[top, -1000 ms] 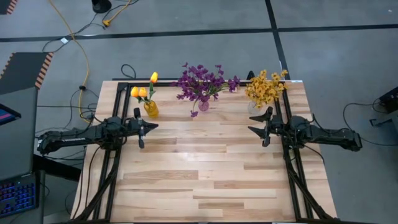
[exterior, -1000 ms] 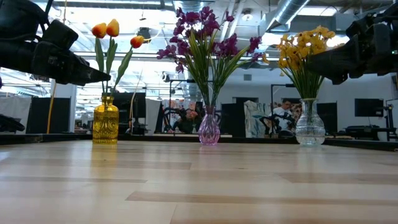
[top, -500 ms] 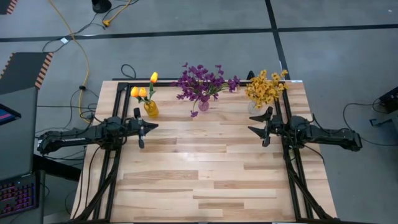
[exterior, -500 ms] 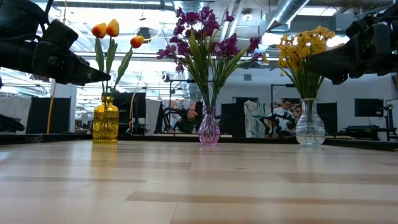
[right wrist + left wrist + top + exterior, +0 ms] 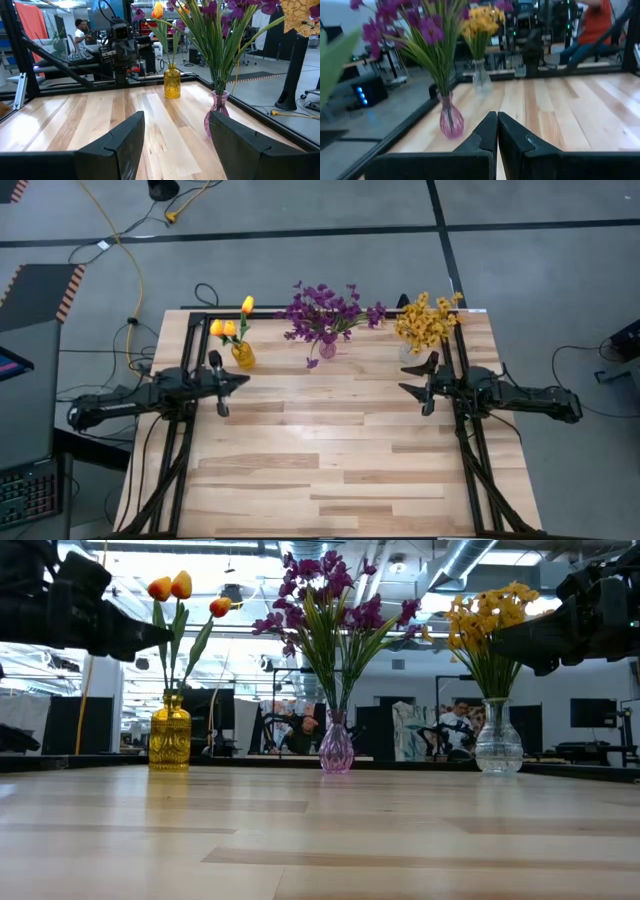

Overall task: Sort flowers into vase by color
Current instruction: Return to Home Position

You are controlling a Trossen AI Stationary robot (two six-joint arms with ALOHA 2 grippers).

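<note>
Three vases stand along the table's far edge. A yellow vase (image 5: 242, 356) holds orange-yellow tulip buds (image 5: 229, 327), a pink-purple vase (image 5: 327, 349) holds purple blossoms (image 5: 324, 310), and a clear vase (image 5: 498, 740) holds small yellow blossoms (image 5: 428, 322); each stem sticks into its vase's neck. My left gripper (image 5: 241, 379) hovers just near of the yellow vase, shut and empty (image 5: 497, 115). My right gripper (image 5: 411, 383) hovers near the clear vase, open and empty (image 5: 176, 116).
A black metal frame (image 5: 320, 314) runs along the far edge and down both sides of the wooden table (image 5: 330, 470). The table's middle and near part show bare wood. People sit in the room beyond the table (image 5: 458, 725).
My left gripper has risen a little and drawn slightly back toward the table's left and far edge, staying shut. The right arm and the flowers have kept still.
</note>
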